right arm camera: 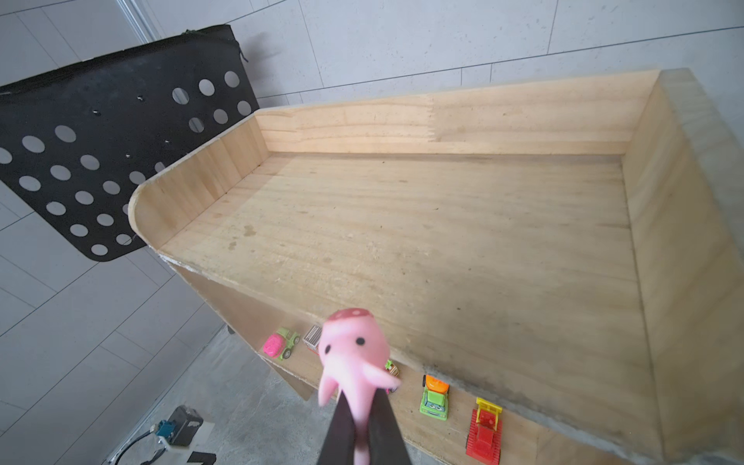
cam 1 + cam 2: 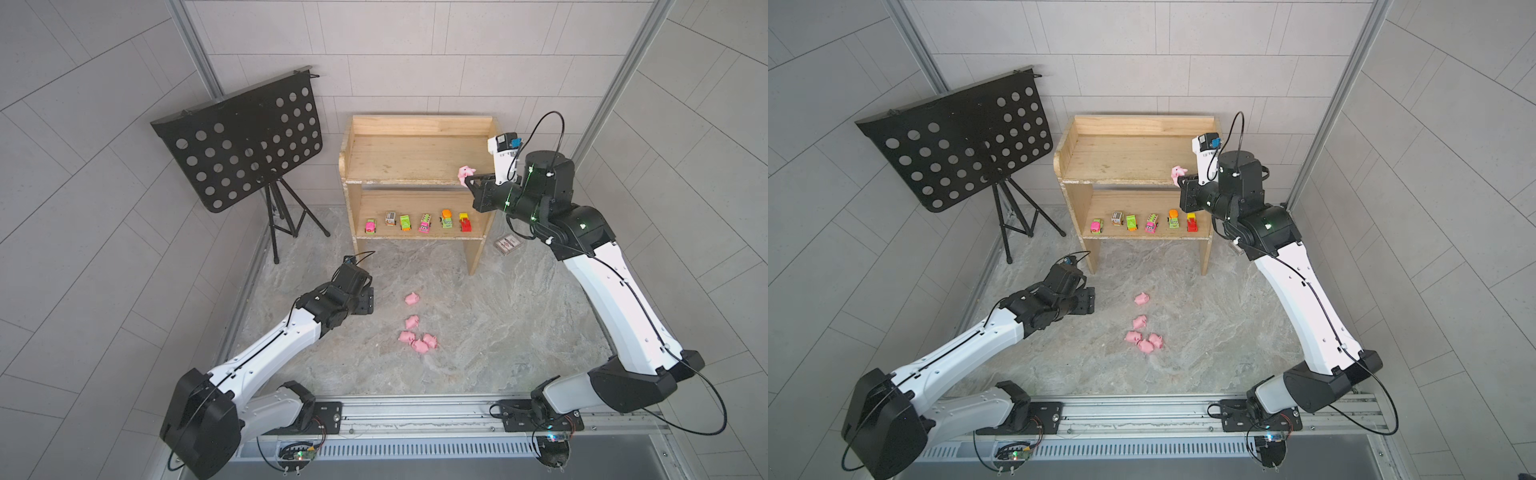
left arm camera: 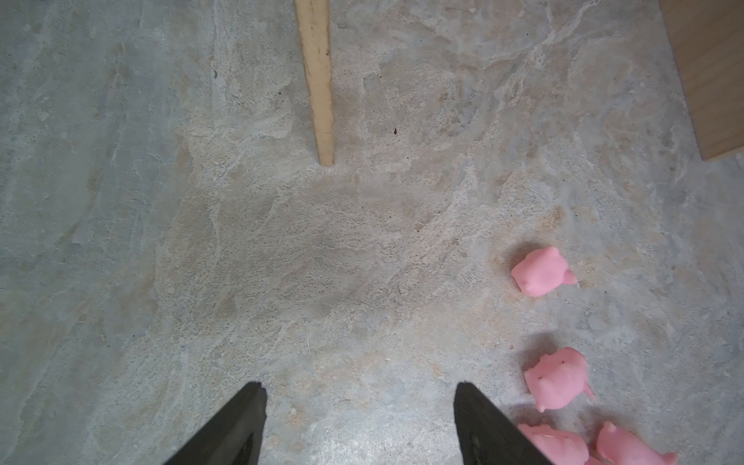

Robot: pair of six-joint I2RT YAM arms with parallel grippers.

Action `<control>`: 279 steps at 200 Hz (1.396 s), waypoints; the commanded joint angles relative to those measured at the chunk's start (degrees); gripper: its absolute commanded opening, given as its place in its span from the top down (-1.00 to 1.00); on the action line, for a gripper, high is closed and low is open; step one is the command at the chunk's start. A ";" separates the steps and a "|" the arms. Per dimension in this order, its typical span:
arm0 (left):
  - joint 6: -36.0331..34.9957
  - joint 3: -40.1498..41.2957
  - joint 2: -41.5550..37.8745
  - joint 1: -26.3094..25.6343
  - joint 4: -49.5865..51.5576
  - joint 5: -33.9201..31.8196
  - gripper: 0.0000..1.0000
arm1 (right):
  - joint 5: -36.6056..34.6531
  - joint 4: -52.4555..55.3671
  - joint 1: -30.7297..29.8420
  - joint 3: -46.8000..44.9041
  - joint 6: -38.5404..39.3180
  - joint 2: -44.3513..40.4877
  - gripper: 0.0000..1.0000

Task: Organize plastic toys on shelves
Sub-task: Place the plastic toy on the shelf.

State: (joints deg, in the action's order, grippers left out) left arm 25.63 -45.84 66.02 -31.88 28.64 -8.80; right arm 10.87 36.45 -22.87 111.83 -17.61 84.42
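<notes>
**Pig held at the edge of the shelves, ready to place**

My right claw (image 2: pixel 468 179) is clamped on one pink pig (image 2: pixel 466 171). It pinches the body below the head, so the face points up and away from me. I hold the pig in the air at the front edge of the shelves (image 2: pixel 419 124), near their right end. The top board (image 1: pixel 422 241) is bare. Below it, six cars (image 2: pixel 417 222) stand in a row on the lower shelf (image 2: pixel 374 205).

Five pigs (image 2: pixel 417 332) lie on the counter (image 2: pixel 519 332) in front of the shelves, three of them bunched together. My left claw (image 3: pixel 359 396) hangs low over the counter just beside them, jaws wide, holding nothing.

I judge this to be the placing step for the first pig. The next move calls for reaching forward over the front edge, which has no rim, and lowering until the pig meets the wood. Only then should I open. The pig looks soft and is gripped low, so it may tip on release. Setting it toward one end would leave room for the other five.
</notes>
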 commanded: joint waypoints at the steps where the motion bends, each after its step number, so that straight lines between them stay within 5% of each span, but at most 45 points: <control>1: -0.75 -1.62 0.25 0.46 1.24 -0.10 -0.59 | -2.75 2.42 1.12 3.77 -2.21 1.77 1.00; 188: -0.71 -1.53 0.56 0.66 1.24 0.27 -0.59 | -15.05 16.02 2.09 21.65 -3.04 14.59 1.00; 279: -0.71 -1.44 0.52 0.68 1.19 0.36 -0.59 | -15.18 16.05 2.40 22.83 -3.40 15.77 0.47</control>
State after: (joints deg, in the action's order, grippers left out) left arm 25.47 -45.84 66.57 -31.53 29.02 -8.36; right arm -3.36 51.72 -20.80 133.08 -21.10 99.53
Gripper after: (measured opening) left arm 0.794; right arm 0.240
